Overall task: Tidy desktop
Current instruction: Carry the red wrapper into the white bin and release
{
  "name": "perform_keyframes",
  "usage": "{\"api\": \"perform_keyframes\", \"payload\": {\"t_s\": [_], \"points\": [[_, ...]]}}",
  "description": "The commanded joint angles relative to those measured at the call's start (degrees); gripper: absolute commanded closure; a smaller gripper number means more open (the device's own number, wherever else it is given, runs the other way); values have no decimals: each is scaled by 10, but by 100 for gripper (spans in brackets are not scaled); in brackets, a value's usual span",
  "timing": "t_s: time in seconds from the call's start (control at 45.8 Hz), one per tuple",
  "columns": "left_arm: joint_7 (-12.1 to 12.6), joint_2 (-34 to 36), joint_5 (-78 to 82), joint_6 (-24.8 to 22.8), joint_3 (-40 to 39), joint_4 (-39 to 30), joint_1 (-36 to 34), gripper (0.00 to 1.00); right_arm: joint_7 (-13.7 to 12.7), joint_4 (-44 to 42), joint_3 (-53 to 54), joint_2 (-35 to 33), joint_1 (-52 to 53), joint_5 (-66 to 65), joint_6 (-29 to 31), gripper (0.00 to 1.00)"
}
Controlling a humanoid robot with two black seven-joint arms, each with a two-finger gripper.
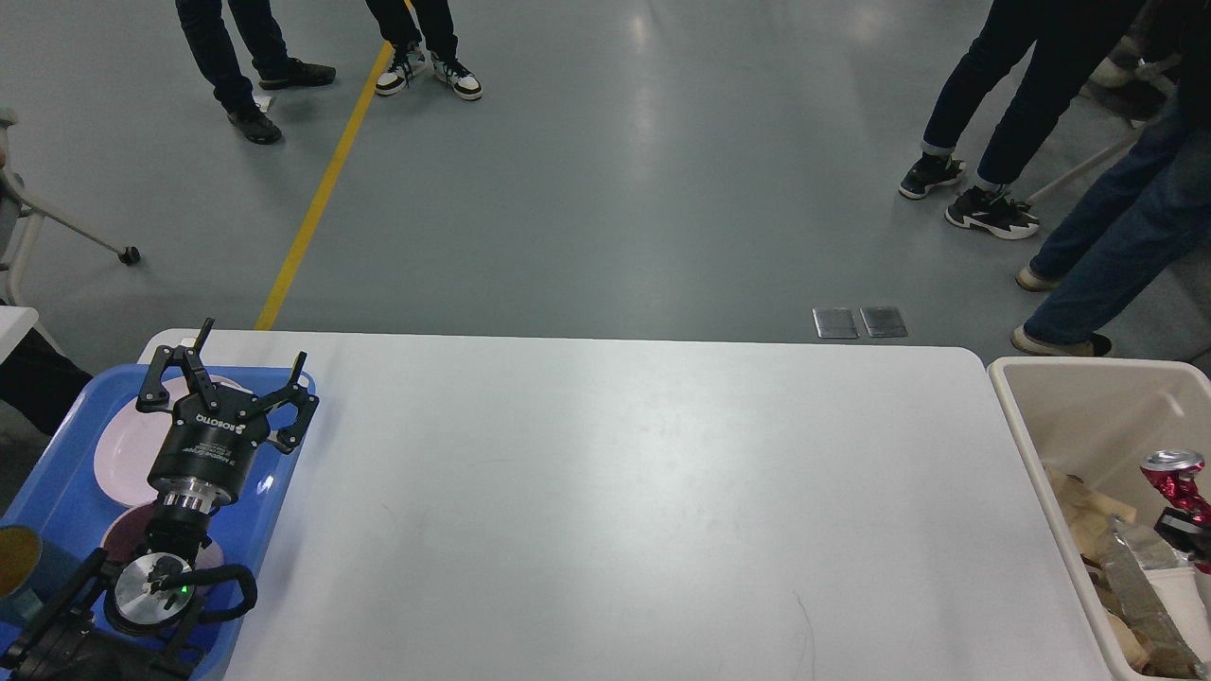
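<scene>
My R pincer [1194, 530] at frame edge, grip can't tell, crushed can [1173, 473] over bin [1031, 445] for dumping; L pincer [222, 383] wide above tray [284, 492]; surface [624, 501] mid-frame.

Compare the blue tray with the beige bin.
The blue tray is shallow and sits on the desktop's left end; the beige bin is deep and stands beside its right end. The tray holds plates; the bin holds paper scraps. Both are plastic-looking containers.
</scene>
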Motion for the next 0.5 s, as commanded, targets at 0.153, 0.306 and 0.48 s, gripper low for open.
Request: {"api": "perform_keyframes", "payload": {"t_s": [0.153, 0.306, 0.48], "points": [[0, 0, 0, 0, 0, 0, 0, 4, -5, -165, 19, 102, -139, 54, -52, 100], [0, 0, 0, 0, 0, 0, 0, 4, -8, -166, 23, 97, -140, 54, -64, 100], [0, 0, 0, 0, 0, 0, 0, 4, -7, -165, 22, 96, -141, 54, -102, 26]]}}
